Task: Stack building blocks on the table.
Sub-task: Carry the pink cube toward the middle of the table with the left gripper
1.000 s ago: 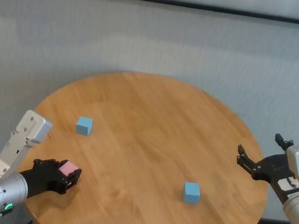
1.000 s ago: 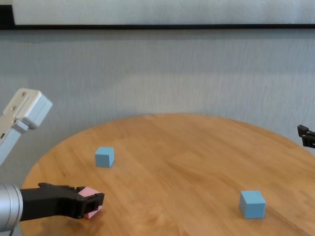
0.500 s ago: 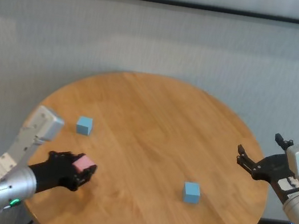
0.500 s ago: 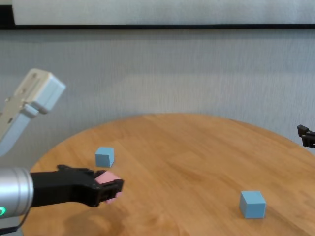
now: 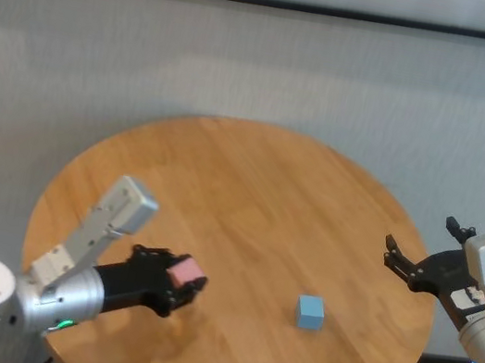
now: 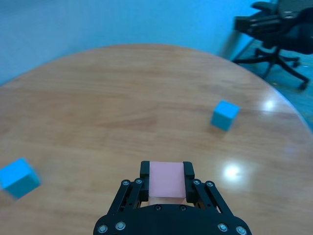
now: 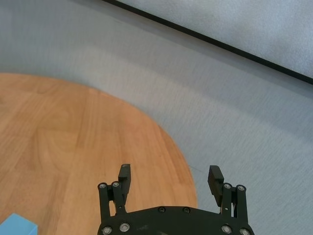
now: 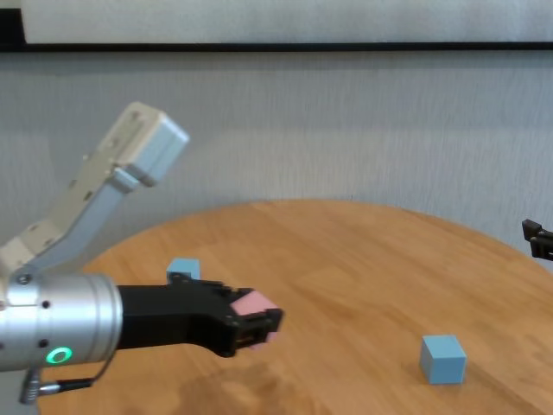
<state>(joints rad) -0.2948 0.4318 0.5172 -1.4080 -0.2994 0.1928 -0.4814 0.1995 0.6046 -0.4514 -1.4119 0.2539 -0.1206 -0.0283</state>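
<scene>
While clamped shut on the pink block (image 5: pixel 186 273) above the table (image 5: pixel 251 183), left gripper (image 5: pixel 177 285) near-left, right gripper (image 5: pixel 411 263) wide open, empty, parked far right

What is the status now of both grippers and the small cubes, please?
Left gripper shut on the pale pink matte cube, lifted above the round wooden table. Right gripper open, parked at the table's right edge. Two light blue cubes lie apart. Nothing blocks.
</scene>
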